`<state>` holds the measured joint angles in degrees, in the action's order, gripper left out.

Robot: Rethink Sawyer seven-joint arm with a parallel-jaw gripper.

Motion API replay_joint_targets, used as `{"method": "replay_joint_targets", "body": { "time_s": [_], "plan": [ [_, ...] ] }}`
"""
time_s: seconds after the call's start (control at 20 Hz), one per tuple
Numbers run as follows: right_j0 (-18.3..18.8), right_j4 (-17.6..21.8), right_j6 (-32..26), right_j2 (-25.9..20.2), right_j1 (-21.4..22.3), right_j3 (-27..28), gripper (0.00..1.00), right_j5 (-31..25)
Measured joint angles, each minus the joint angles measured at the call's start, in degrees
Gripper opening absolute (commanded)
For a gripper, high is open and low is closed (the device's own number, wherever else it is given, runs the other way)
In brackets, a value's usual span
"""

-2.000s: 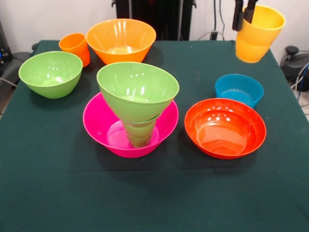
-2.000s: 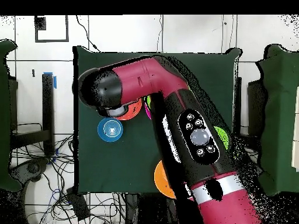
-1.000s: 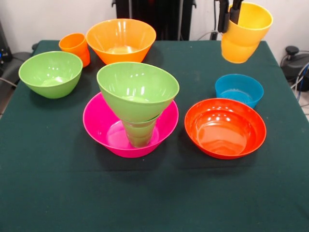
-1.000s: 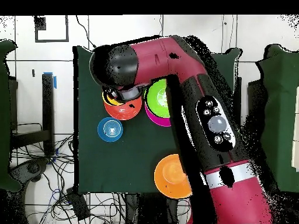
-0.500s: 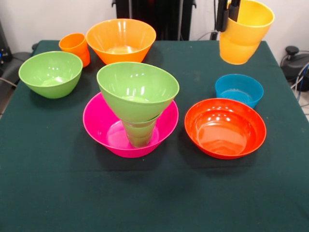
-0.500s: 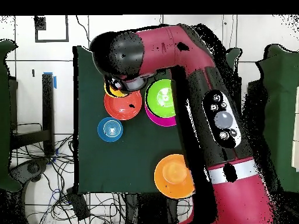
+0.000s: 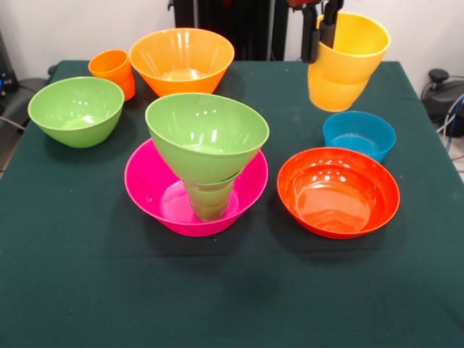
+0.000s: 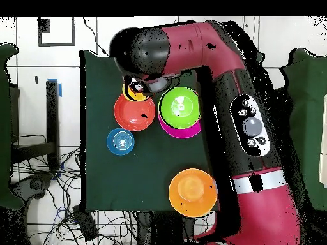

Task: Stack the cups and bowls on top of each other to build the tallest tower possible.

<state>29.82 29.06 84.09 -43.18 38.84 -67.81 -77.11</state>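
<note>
Gripper (image 7: pixel 322 32) hung at the top right of the front view, its black fingers (image 7: pixel 310 40) clamped over the rim of the yellow cup (image 7: pixel 341 65), one finger outside the wall and one inside. Cup was held in the air, tilted, mouth leaning toward the right, clear of the table (image 7: pixel 217 290). In the overhead view only a sliver of the yellow cup (image 8: pixel 132 92) showed under the red and black arm (image 8: pixel 236 102), at the upper left of the green cloth.

Tower (image 7: pixel 206 156) stood mid-frame, left of centre: pink bowl (image 7: pixel 148 185) as base, green cup (image 7: pixel 209 199) standing in it, light green bowl (image 7: pixel 206 134) seated on that cup and tilted, its mouth turned toward the viewer. From overhead the light green bowl (image 8: pixel 179 106) covered most of the pink bowl (image 8: pixel 171 130).

Red-orange bowl (image 7: pixel 338 191) sat right of the tower, upright, on the cloth. Blue bowl (image 7: pixel 359 133) sat just behind it, at right, below the held cup in the frame. Second light green bowl (image 7: pixel 76 110) was at the left edge of the table. Orange bowl (image 7: pixel 181 59) was at upper centre-left, with the orange cup (image 7: pixel 114 71) just beside it on its left. Overhead view also showed the red-orange bowl (image 8: pixel 133 113), blue bowl (image 8: pixel 120 141) and orange bowl (image 8: pixel 190 191).
</note>
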Motion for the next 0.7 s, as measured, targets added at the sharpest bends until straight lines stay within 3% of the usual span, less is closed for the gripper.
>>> {"method": "replay_joint_targets", "body": {
  "time_s": [0.7],
  "plan": [
    [1.0,0.63,-3.27,-0.01,-1.38,3.23,0.0,-2.72]
  ]
}}
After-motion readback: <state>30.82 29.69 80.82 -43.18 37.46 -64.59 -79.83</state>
